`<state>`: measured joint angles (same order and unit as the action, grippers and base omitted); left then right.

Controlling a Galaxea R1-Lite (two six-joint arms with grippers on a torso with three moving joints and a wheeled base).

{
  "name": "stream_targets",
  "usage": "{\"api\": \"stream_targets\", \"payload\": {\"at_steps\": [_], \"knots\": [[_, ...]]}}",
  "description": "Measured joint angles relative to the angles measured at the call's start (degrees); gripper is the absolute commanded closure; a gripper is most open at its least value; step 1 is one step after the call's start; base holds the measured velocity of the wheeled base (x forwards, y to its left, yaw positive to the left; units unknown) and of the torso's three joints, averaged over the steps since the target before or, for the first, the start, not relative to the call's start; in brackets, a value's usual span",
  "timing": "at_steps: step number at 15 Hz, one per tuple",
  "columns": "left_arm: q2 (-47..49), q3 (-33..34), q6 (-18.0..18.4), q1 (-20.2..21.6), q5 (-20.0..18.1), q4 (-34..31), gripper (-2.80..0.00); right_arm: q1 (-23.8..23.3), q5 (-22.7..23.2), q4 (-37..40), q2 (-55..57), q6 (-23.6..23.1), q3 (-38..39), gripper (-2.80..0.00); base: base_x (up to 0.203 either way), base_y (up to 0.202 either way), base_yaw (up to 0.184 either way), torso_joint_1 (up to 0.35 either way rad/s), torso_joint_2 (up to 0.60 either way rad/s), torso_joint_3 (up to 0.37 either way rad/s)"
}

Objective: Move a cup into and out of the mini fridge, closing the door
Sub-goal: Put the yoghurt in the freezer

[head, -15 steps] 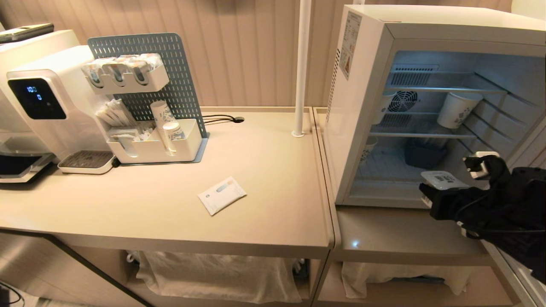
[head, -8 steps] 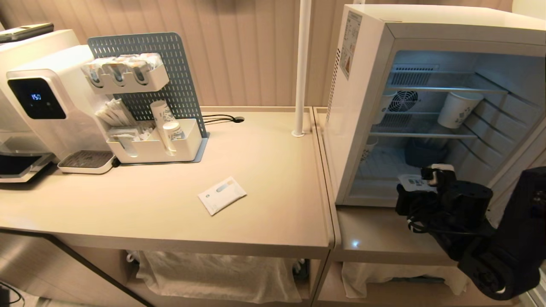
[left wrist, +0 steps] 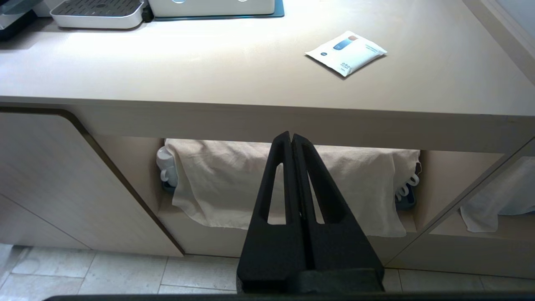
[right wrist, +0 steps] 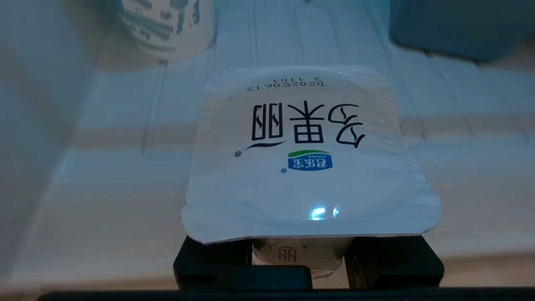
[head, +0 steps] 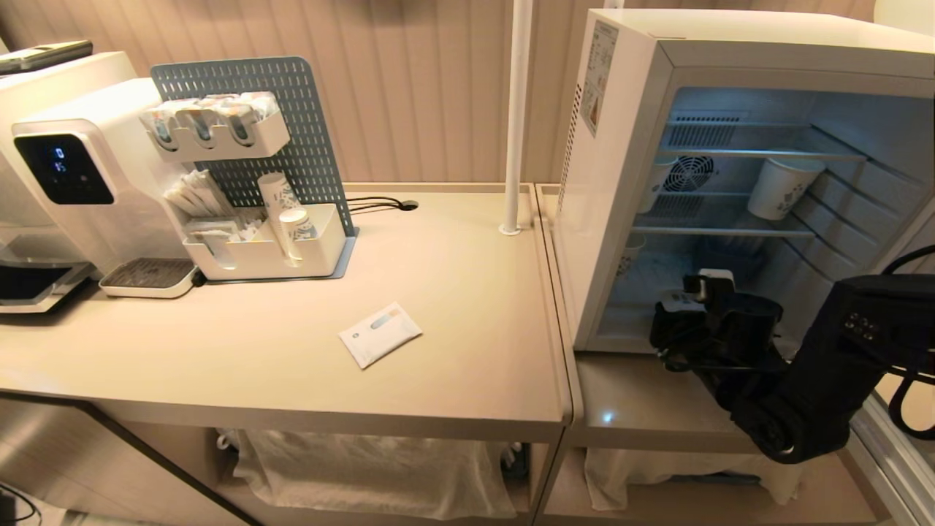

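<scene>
Head view: right gripper (head: 683,310) reaching into open mini fridge (head: 730,175), at bottom compartment.
Jaws partly closed around cup (right wrist: 309,154), held upright just above fridge floor. Left gripper (left wrist: 292,140) parked below countertop (left wrist: 209,75) edge, fingers pressed together, empty.
</scene>
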<state>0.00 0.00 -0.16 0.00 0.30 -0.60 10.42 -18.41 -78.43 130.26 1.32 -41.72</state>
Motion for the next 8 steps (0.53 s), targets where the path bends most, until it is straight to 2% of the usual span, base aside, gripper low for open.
{"api": "stream_targets", "payload": {"at_steps": [8], "knots": [[0.0, 0.0, 0.0, 0.0, 0.05, 0.0, 0.0, -2.09, -1.33, 9.8, 3.29, 0.12, -9.65, 0.0, 0.0, 0.0, 0.0, 0.0, 0.0, 0.0]]}}
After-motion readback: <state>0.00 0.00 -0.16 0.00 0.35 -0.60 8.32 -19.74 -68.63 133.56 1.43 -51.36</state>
